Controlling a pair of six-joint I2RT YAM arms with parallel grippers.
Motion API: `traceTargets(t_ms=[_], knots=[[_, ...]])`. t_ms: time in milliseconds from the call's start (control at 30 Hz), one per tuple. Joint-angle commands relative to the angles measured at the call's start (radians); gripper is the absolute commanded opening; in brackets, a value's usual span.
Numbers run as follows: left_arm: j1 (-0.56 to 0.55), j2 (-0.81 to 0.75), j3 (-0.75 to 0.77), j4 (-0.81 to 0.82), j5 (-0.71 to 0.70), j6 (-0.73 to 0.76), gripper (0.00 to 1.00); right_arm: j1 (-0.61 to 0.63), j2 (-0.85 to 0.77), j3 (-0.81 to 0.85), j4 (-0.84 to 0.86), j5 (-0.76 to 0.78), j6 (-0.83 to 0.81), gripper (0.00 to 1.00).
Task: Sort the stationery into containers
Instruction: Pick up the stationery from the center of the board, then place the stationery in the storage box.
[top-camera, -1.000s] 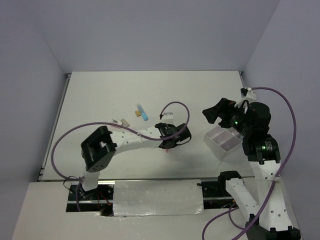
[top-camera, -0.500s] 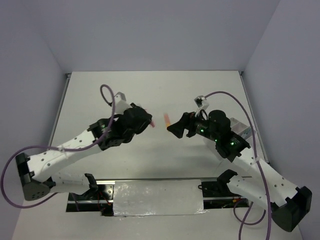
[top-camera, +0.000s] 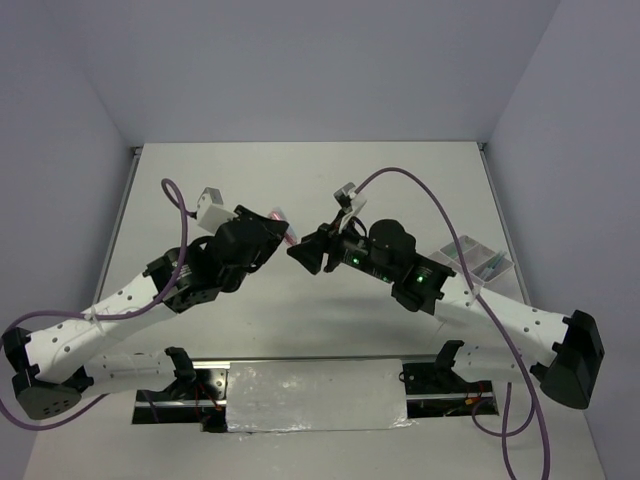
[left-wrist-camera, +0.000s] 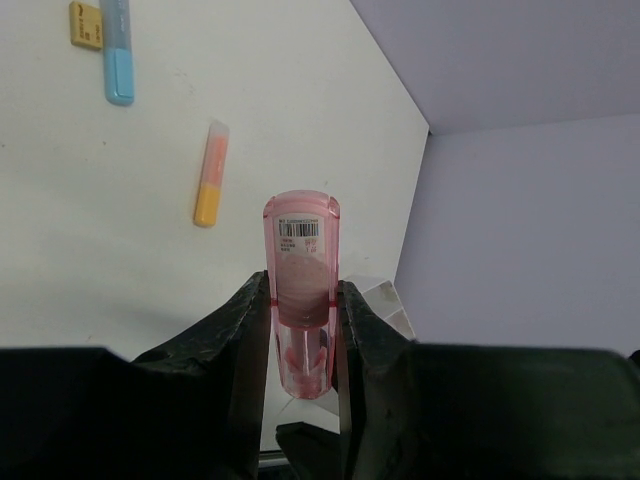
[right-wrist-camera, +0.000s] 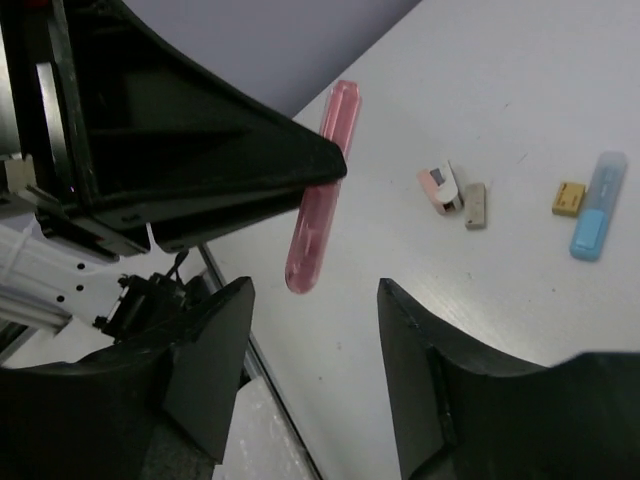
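**A:** How does the left gripper stand?

**B:** The left gripper (left-wrist-camera: 301, 312) is pinching the pink marker (left-wrist-camera: 301, 265). Both fingers (left-wrist-camera: 245, 330) press against the sides of its barrel. The far end, with a barcode label on it, sticks out past the tips.

**A:** And the right one?

**B:** The right gripper (right-wrist-camera: 315, 335) has its jaws spread, with nothing between them. In its wrist view the marker's free end hangs just in front of the gap, apart from both fingers.

**A:** Where does that happen?

**B:** Seen from above, the two grippers meet nose to nose over the middle of the table (top-camera: 400, 190). The marker is held up off the surface.

**A:** What lies on the table?

**B:** An orange marker (left-wrist-camera: 210, 188) lies flat. Beyond it is a blue marker (left-wrist-camera: 117, 55) with a tan eraser (left-wrist-camera: 87, 22) just beside it. Further along, a pink-and-white eraser (right-wrist-camera: 440, 188) and a grey-tan eraser (right-wrist-camera: 476, 205) lie side by side.

**A:** The container?

**B:** The white tray (top-camera: 445, 253) sits at the right of the table, beside the right arm and well apart from both grippers. Something thin lies in it, too small to tell what.
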Motion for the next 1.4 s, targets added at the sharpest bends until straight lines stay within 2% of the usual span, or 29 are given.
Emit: traceTargets(t_ms=[0, 200, 500, 567, 633, 667, 767, 800, 833, 867, 900, 1067, 1167, 1300, 1333, 1367], knots=[[0.005, -0.018, -0.002, 0.033, 0.001, -0.02, 0.0, 0.017, 0.022, 0.074, 0.105, 0.076, -0.033, 0.58], [0.005, -0.01, -0.008, 0.059, 0.024, -0.008, 0.0, 0.021, 0.084, 0.11, 0.095, 0.064, -0.03, 0.43], [0.005, 0.01, 0.002, 0.077, 0.04, -0.005, 0.0, 0.021, 0.114, 0.136, 0.05, 0.067, -0.019, 0.34], [0.005, 0.014, 0.002, 0.077, 0.041, -0.003, 0.0, 0.021, 0.108, 0.131, 0.046, 0.073, -0.019, 0.26], [0.005, 0.017, 0.002, 0.073, 0.04, -0.003, 0.0, 0.021, 0.093, 0.13, 0.03, 0.087, -0.01, 0.0], [0.005, 0.019, 0.002, 0.07, 0.034, -0.005, 0.02, 0.021, 0.087, 0.125, 0.024, 0.127, -0.002, 0.0], [0.005, 0.017, -0.002, 0.056, 0.018, -0.011, 0.31, 0.023, 0.079, 0.143, -0.025, 0.152, -0.002, 0.0], [0.005, 0.016, -0.004, 0.054, 0.003, -0.008, 0.65, 0.02, 0.079, 0.151, -0.068, 0.158, 0.001, 0.0], [0.005, 0.014, -0.004, 0.058, -0.008, 0.0, 0.83, 0.018, 0.078, 0.159, -0.089, 0.167, 0.002, 0.0], [0.005, 0.017, 0.007, 0.041, -0.017, -0.001, 0.96, 0.015, 0.076, 0.166, -0.111, 0.176, 0.01, 0.0], [0.006, 0.02, 0.016, 0.027, -0.038, -0.001, 0.99, 0.012, 0.073, 0.17, -0.146, 0.196, 0.021, 0.0], [0.096, 0.048, 0.135, -0.083, -0.1, 0.121, 0.99, -0.081, 0.03, 0.142, -0.35, 0.225, 0.136, 0.0], [0.196, 0.059, 0.175, -0.073, -0.056, 0.276, 0.99, -0.143, -0.004, 0.136, -0.466, 0.265, 0.142, 0.0], [0.307, 0.085, 0.206, -0.099, 0.055, 0.446, 0.99, -0.382, -0.017, 0.168, -0.741, 0.224, 0.125, 0.0], [0.331, 0.092, 0.203, -0.113, 0.105, 0.513, 0.99, -0.496, -0.027, 0.162, -0.764, 0.178, 0.115, 0.0], [0.339, 0.094, 0.197, -0.125, 0.127, 0.537, 0.99, -0.549, -0.04, 0.153, -0.78, 0.152, 0.105, 0.0]])
